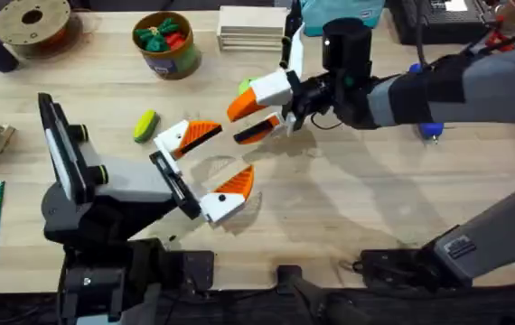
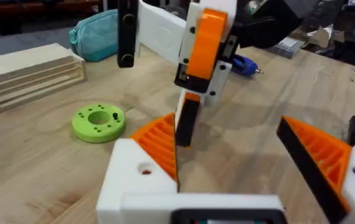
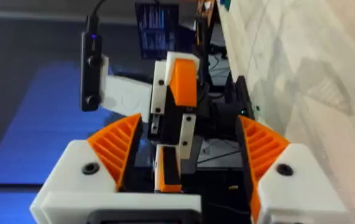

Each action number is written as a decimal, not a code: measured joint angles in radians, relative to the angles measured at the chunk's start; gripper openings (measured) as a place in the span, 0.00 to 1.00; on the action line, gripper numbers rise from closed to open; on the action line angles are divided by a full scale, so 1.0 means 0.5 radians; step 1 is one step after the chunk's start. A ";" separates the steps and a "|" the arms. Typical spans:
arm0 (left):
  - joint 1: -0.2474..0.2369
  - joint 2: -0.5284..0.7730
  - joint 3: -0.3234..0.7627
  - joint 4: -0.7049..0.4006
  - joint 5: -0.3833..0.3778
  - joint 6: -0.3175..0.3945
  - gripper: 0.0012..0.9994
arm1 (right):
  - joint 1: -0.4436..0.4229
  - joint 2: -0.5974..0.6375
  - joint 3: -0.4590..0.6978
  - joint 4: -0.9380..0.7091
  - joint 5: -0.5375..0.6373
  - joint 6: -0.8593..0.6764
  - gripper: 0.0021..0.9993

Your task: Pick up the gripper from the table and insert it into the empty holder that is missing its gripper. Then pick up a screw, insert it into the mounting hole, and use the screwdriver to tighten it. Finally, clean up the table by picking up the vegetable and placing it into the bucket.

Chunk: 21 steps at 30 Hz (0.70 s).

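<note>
My left gripper (image 1: 236, 152) (image 2: 226, 124) lies low over the table, open, with both orange wedges in their white mounts and nothing between them. My right gripper (image 1: 235, 126) (image 3: 189, 118) faces it, rolled on its side and open, one finger above the other. Its lower orange wedge with a dark flat face (image 1: 256, 133) (image 2: 187, 118) hangs just off my left gripper's far fingertip. Whether this wedge is the task's gripper I cannot tell. An empty holder is out of view. The yellow-green vegetable (image 1: 145, 125) lies left of the grippers. The bucket (image 1: 172, 61) stands behind it. The blue screwdriver (image 1: 430, 131) (image 2: 246, 65) lies under the right forearm.
A bright-green ring disc (image 2: 98, 121) lies just behind the right gripper. A wooden rack (image 1: 250, 27) and a teal pouch (image 2: 96, 34) sit at the far edge. A filament spool (image 1: 32, 23) stands at the far left. Red and green toy pieces fill the bucket.
</note>
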 joint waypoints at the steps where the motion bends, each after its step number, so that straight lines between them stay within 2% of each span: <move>1: 0.000 0.000 0.000 0.000 0.000 0.000 0.99 | 0.012 0.000 0.000 0.000 -0.011 0.000 0.84; 4: 0.000 0.000 0.000 0.000 0.000 0.000 0.99 | 0.046 0.000 0.000 0.001 -0.023 -0.009 0.74; 7: 0.000 0.000 0.000 0.000 0.000 0.000 0.99 | 0.073 0.000 0.000 -0.001 -0.035 -0.014 0.37; 9: 0.000 0.000 0.000 0.000 0.000 0.001 0.99 | 0.079 0.000 0.000 0.000 -0.041 -0.013 0.07; 10: 0.000 0.000 0.000 0.000 0.000 0.001 0.99 | 0.079 0.000 0.000 -0.002 -0.048 -0.012 0.02; 21: 0.000 0.000 0.000 0.000 0.000 0.006 0.99 | 0.079 0.000 0.000 0.001 -0.063 -0.182 0.00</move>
